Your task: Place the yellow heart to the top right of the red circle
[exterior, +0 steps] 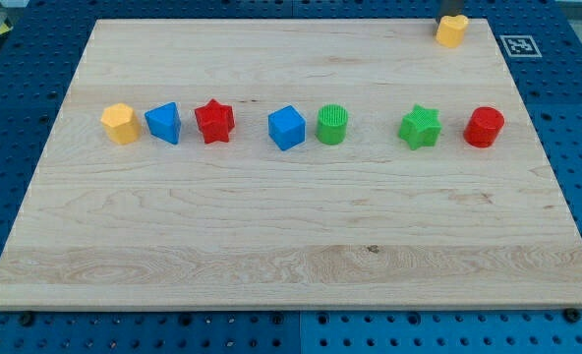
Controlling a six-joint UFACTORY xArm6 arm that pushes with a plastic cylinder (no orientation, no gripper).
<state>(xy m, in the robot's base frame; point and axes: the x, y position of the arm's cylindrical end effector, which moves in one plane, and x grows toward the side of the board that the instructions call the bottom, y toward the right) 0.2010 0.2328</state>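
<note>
The yellow heart (452,30) sits near the board's (271,226) top right corner, well above the row of blocks and a little left of the red circle (485,127). Going along that row from the view's left, we see a yellow block (120,123), a blue block (163,122), a red star (214,120), a blue cube (286,127), a green cylinder (332,125), a green star (420,126) and last the red circle, all well apart from the heart. Our tip (451,17) shows only as a dark stub at the view's top edge, right at the heart's upper side; whether it is touching the heart we cannot tell. We carry no pincer, only a rod, so there is nothing to spread or press together and nothing to pinch with. We judge the heart to be a light, stiff plastic piece that will slide easily on the smooth wood and may turn if pushed off centre. We cannot take hold of it; the best contact looks like the middle of its upper left face, pressing down and to the right until it lies just up and right of the circle. The fiducial mark (516,44) sits off the board to the right.
</note>
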